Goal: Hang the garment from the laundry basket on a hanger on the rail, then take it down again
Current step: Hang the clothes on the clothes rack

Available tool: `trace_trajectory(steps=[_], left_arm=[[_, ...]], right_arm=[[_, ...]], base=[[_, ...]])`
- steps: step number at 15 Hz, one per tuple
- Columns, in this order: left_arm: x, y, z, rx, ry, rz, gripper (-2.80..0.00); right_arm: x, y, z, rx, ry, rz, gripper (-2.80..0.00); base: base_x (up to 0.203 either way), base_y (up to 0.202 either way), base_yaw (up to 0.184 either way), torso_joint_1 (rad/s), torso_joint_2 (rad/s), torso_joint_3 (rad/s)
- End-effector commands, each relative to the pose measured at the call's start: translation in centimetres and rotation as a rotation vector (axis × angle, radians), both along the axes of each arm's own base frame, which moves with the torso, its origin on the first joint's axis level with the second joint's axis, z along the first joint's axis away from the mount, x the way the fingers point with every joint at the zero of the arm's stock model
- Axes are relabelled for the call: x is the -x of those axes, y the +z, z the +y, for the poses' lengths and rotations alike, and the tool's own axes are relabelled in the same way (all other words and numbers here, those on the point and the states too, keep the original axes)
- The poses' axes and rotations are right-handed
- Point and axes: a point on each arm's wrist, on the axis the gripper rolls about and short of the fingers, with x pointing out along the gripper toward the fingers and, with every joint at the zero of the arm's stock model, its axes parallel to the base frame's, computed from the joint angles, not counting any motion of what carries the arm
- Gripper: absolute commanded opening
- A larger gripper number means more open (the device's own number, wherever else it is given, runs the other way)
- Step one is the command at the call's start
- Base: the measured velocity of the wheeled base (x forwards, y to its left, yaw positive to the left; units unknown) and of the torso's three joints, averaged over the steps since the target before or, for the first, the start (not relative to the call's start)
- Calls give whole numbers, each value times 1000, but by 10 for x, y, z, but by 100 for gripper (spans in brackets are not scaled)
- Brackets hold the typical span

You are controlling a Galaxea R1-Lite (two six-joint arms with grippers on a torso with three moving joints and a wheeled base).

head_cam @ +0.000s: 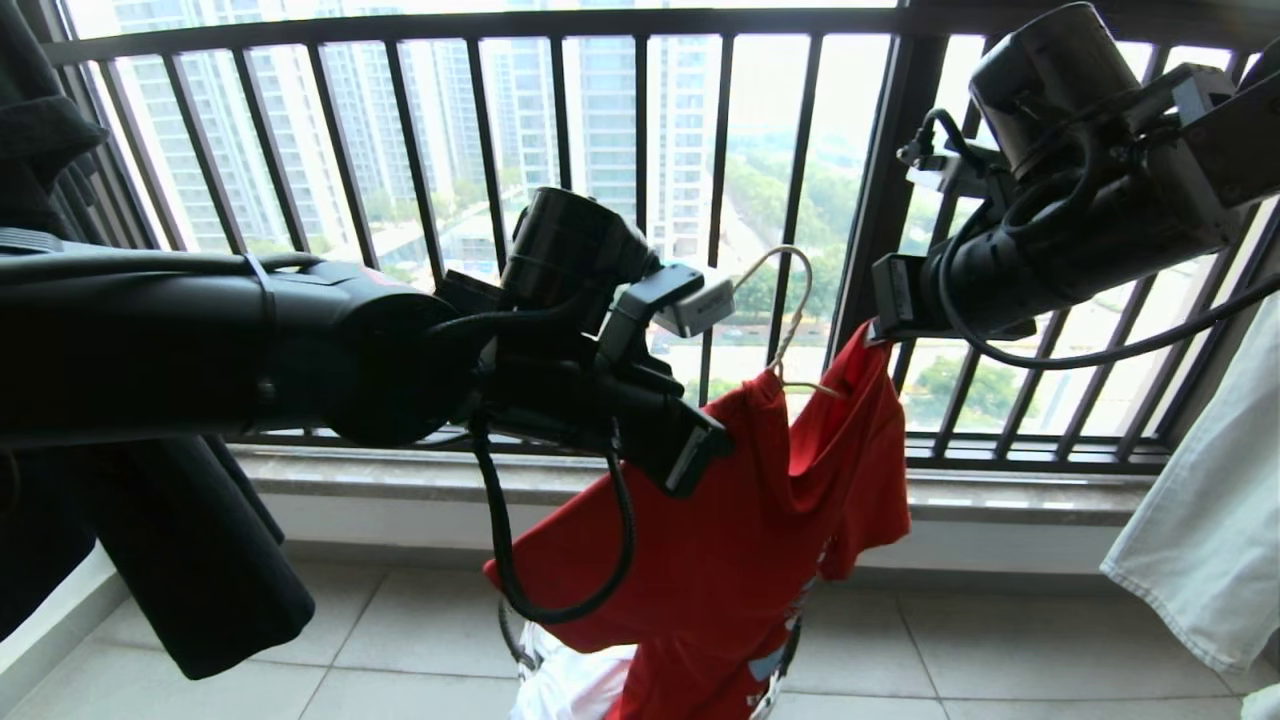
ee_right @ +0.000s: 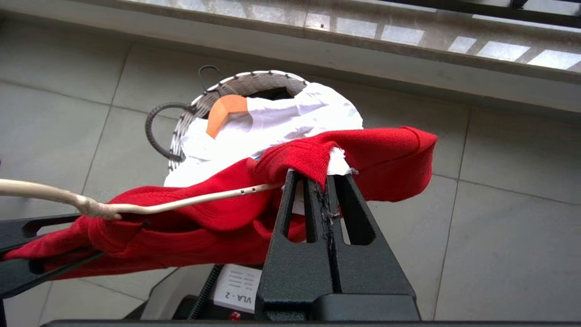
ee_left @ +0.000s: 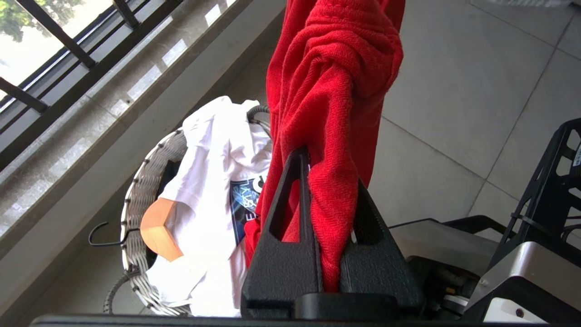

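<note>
I note both arms raised in front of the dark barred window railing (head_cam: pixel 640 200), w/ the red short-sleeved T-shirt (head_cam: pixel 740 540) slung between them, above the small round woven laundry basket (ee_left: pixel 145 195).

Left gripper (ee_left: pixel 327 200): fingers pinched tight on a bunched fold of the red shirt, cloth squeezed between the pads. Right gripper (ee_right: pixel 327 181): fingers together on the shirt's upper edge, w/ a white tag or lining showing at the tips. The thin cream-white wire hanger (head_cam: pixel 790 320) sits between the two grippers; its hook stands free above the collar area, and one wire arm runs into the cloth toward the right gripper. Whether the right gripper also grips that wire, I cannot tell. The rail is not in view.

Below the shirt, the basket holds white printed clothes (ee_left: pixel 213 181) and a thick wooden hanger end (ee_left: pixel 159 229).

Risks, as I judge them:
- Hanger looks only partly threaded; if either arm pulls apart, wire may slip out of the neck opening and drop.
- Left grip is on a thick wad, not a seam; cloth may creep out under load.
- Shirt hem hangs down to the basket; may snag the basket's rim or drag white clothes up.
- Hook is unguided, so it may swing and miss the rail.
</note>
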Motion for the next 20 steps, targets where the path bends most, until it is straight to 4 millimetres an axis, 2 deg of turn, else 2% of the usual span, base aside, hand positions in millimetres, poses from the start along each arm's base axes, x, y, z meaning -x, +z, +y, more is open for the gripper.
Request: trace_trajectory(steps=[1, 4, 6, 9, 11, 14, 20], left_arm=[[-5, -5, -5, 24, 13, 13, -280], [-14, -6, -14, 125, 46, 7, -280], [-15, -3, -21, 223, 81, 2, -280], [-11, -6, -34, 266, 144, -57, -280], [-6, -7, -40, 293, 168, -100, -280], [-4, -10, -52, 341, 220, -170, -280], [-8, -3, -54, 421, 282, -248, -280]], right_arm=[[17, 10, 6, 23, 18, -39, -280], [29, 18, 14, 77, 3, -115, -280], [28, 25, 19, 65, -25, -190, -280], [27, 32, 30, 28, -27, -280, -280], [26, 30, 40, 52, -53, -303, -280], [35, 32, 56, 51, -37, -335, -280], [56, 23, 70, 66, 28, -308, -280]], base=[[0, 0, 0, 0, 0, 0], [0, 0, 0, 0, 0, 0], [0, 0, 0, 0, 0, 0], [0, 0, 0, 0, 0, 0], [0, 0, 0, 0, 0, 0], [0, 0, 0, 0, 0, 0], [0, 0, 0, 0, 0, 0]])
